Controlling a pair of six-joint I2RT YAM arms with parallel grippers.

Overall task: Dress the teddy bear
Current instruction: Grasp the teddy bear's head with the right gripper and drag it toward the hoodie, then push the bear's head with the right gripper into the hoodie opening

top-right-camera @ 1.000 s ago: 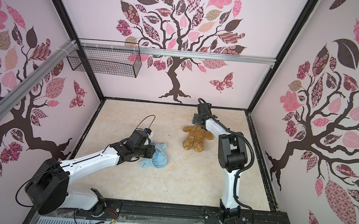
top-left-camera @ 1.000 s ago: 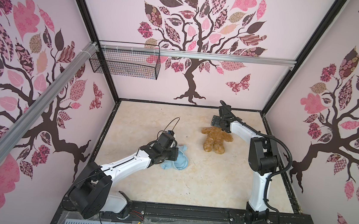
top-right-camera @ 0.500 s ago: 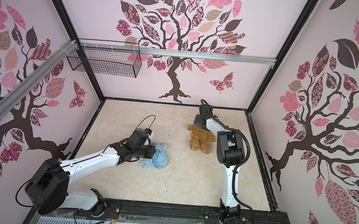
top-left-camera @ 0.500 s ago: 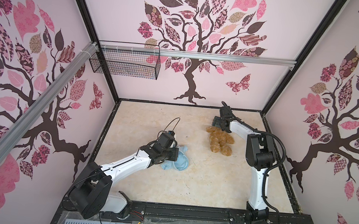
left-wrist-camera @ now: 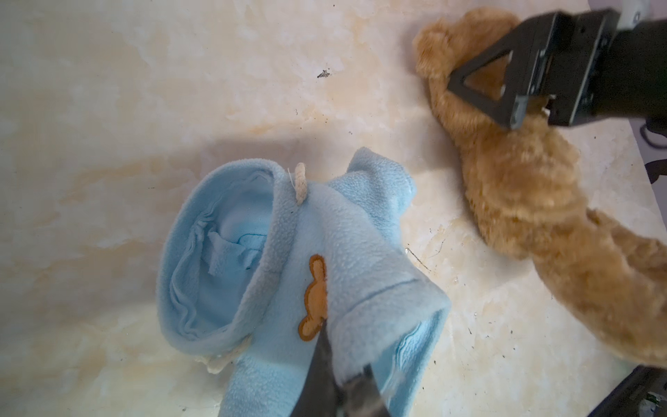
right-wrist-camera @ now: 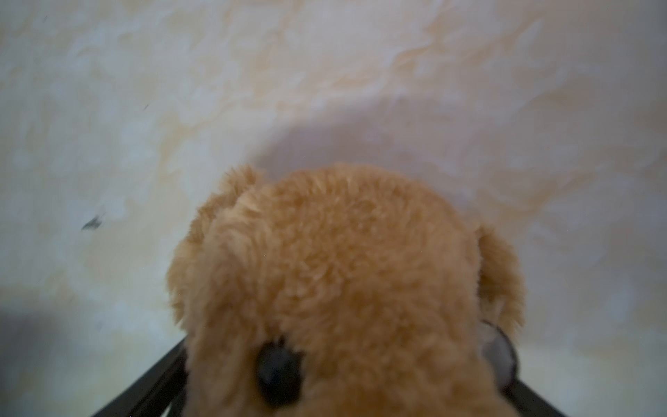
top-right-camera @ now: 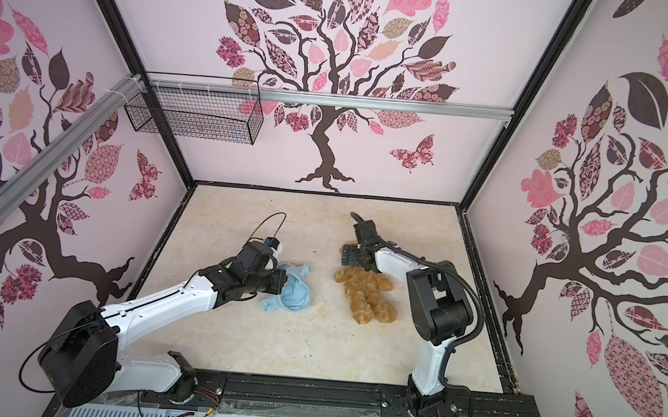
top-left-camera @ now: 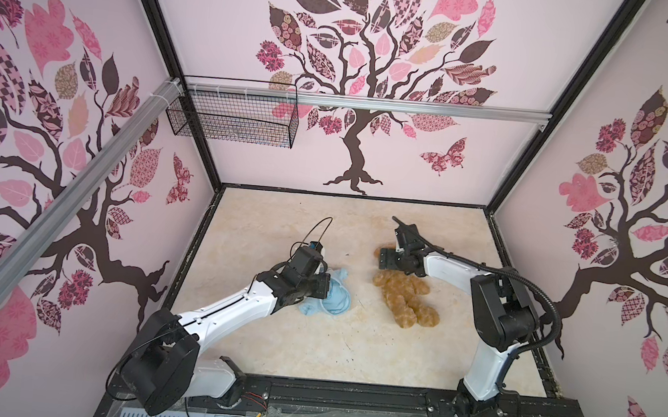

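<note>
Two top views agree: the small golden-brown curly plush teddy bear point(top-left-camera: 403, 293) lies flat on the marbled beige surface point(top-left-camera: 270, 337). Its head is under the right claw point(top-left-camera: 386, 259) and its legs trail back beside that arm. The left claw point(top-left-camera: 326, 289) is closed on the light-blue fleece hooded shirt point(top-left-camera: 336, 299), which rests just ahead of it, apart from the bear.

Left wrist view adds the pinch point: on the shirt front, just beside the orange print point(left-wrist-camera: 314, 299), with the hood mouth gaping beyond the claw.

Right wrist view alone shows the right claw's jaws spread wide, one on each side of the head; contact with the fur is unclear.

Judgement: the bear is light, soft, compressible and not fragile. The fur may slip, so take hold at the torso or head.
</note>
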